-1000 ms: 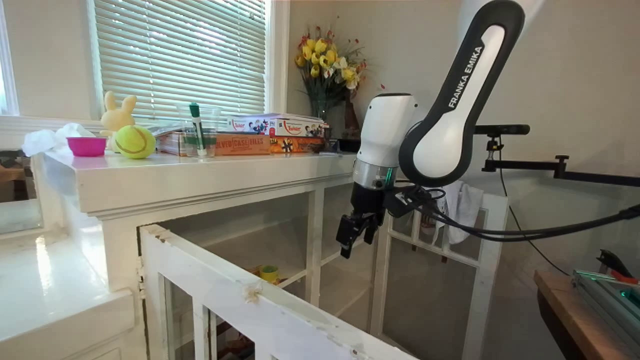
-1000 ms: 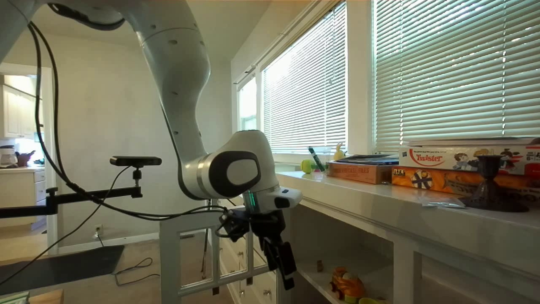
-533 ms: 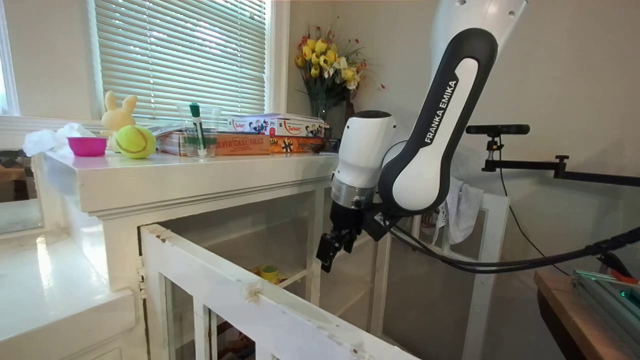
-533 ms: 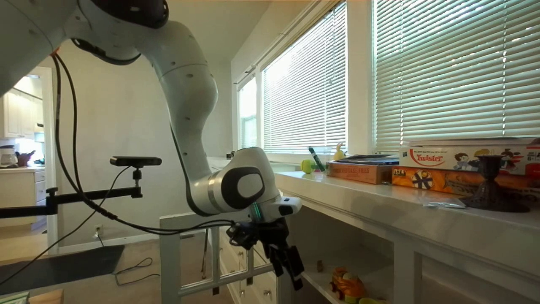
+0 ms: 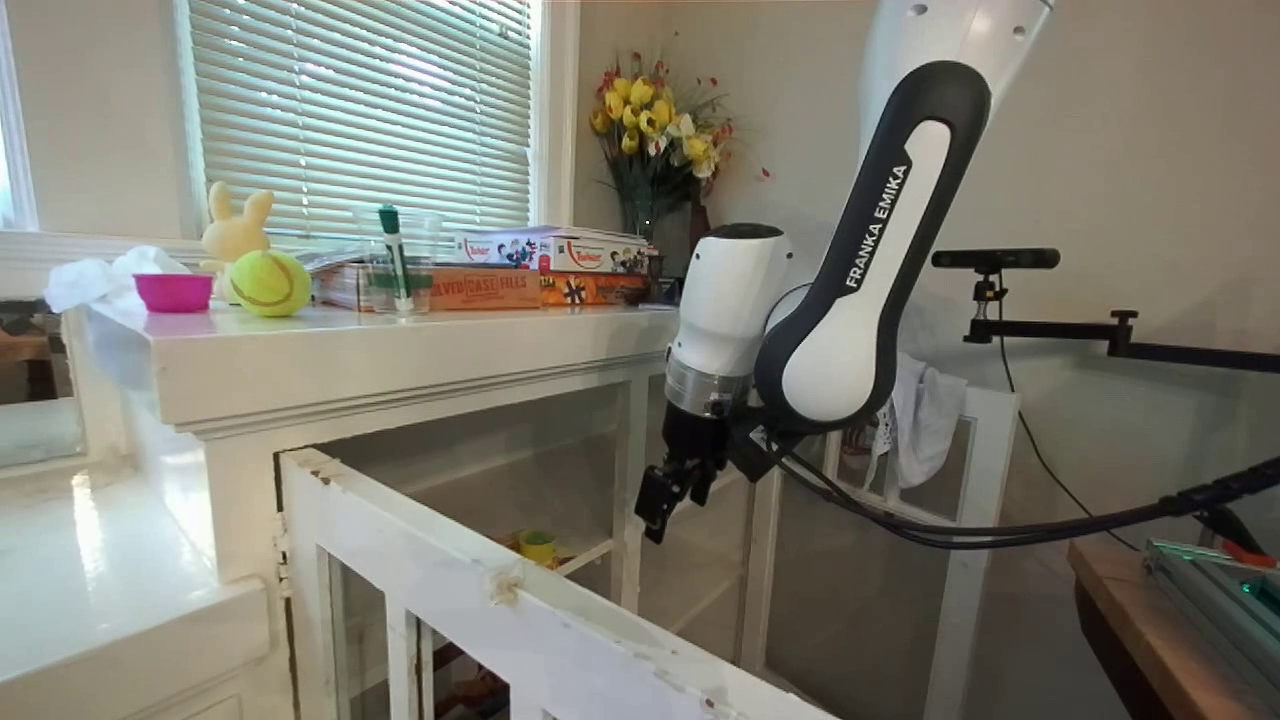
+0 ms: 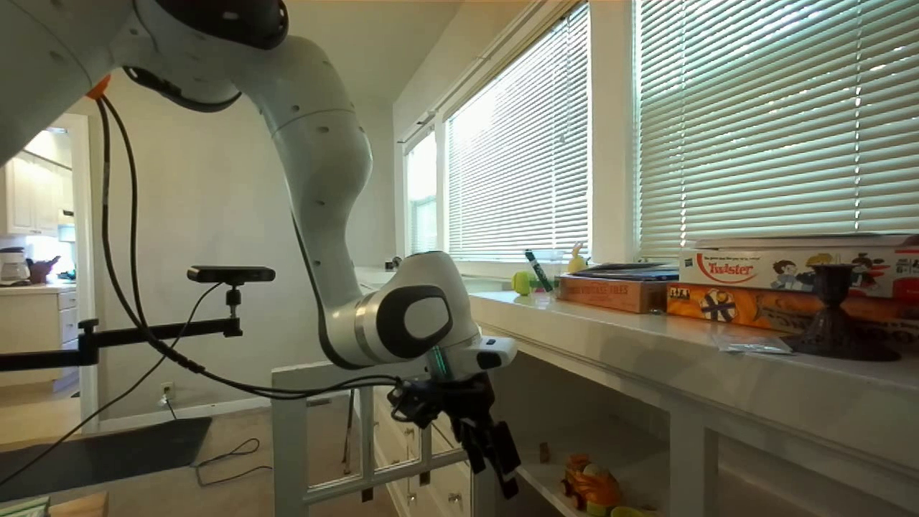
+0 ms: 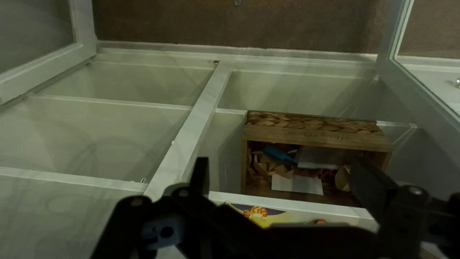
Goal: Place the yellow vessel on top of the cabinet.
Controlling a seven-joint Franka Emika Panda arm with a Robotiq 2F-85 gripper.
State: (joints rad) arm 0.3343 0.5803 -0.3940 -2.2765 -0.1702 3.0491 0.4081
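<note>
well, from where i'm standing the gripper point(image 5: 676, 512) hangs before the cream-white cabinet point(image 5: 400, 350), lower than the front edge of its top, fingers point(image 7: 200, 176) angled down and jaws spread wide; the yellow vessel point(image 5: 537, 547) is inside, on a shelf point(image 6: 535, 477), apart from the fingers and just beside an orange toy car point(image 6: 592, 482) (whether those two touch, i can't tell); up top, a pink bowl point(image 5: 173, 294) and a tennis ball point(image 5: 270, 284) sit near the corner at one end; a green-capped marker point(image 5: 396, 262) leans in a clear cup point(image 5: 424, 272) farther along; game boxes point(image 6: 754, 273) lie stacked past that, with a dark candlestick point(image 6: 833, 316) between them and the front edge; yellow flowers point(image 5: 640, 112) rise behind the boxes.
</note>
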